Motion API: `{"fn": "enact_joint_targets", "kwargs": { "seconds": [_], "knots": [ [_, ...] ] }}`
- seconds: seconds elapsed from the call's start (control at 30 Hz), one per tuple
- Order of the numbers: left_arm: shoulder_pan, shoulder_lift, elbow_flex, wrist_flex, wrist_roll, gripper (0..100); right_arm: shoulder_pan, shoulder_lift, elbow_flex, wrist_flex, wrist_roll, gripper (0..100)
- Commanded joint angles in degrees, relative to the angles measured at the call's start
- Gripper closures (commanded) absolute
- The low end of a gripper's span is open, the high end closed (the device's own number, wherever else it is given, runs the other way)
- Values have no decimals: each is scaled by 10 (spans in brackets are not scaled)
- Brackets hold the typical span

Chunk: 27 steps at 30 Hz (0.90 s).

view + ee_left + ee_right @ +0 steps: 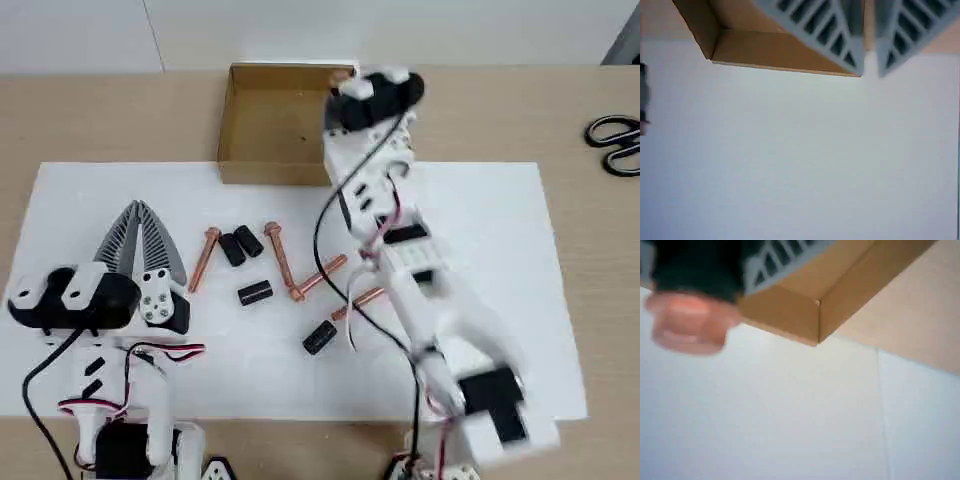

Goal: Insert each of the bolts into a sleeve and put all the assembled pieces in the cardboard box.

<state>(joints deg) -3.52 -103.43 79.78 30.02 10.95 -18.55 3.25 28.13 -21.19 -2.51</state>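
Four bolts (203, 260) and four sleeves (255, 293) lie loose and unpaired.

High view:
- The loose parts are scattered mid-sheet (90, 200), between the two arms and on the near side of the box (275, 172).
- The left gripper (138, 208) sits at the sheet's left and points toward the box. Its fingers meet at the tips with nothing between them, and it is well apart from the box.
- The right arm (400, 250) stretches across the sheet with its wrist above the box's right wall, so it is much the nearer arm. The open interior lies to that wrist's left.
- Scissors (612, 142) lie at the far right, off the sheet.

Left wrist view:
- The grey fingers (835, 35) are nearly together, with a sliver of gap and no load.
- A box corner shows beyond them across bare sheet.

Right wrist view:
- The right gripper (735, 265) is clamped on a piece (690, 322), a black sleeve with a copper bolt head showing at one end.
- The piece's long axis is too blurred to read firmly.
- The piece hangs in front of the box's outer corner, by the far wall, with the pale surface beyond the table behind it.

Judgement: the drop depends on carrying the piece leftward into the interior.
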Motion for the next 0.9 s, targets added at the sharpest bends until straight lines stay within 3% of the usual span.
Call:
{"fn": "enact_joint_targets", "kwargs": {
  "seconds": [0.0,0.5,0.73,0.87],
  "knots": [
    [-3,-6,-3,-12,2,994,3,102,-146,-27,-15,995],
    [-3,-6,-2,-12,-1,994,7,447,-487,-15,-15,995],
    [-3,-6,-2,-12,-1,994,7,496,-636,197,-58,978],
    [-3,-6,13,-12,-1,994,11,526,-704,278,-66,850]
  ]
}}
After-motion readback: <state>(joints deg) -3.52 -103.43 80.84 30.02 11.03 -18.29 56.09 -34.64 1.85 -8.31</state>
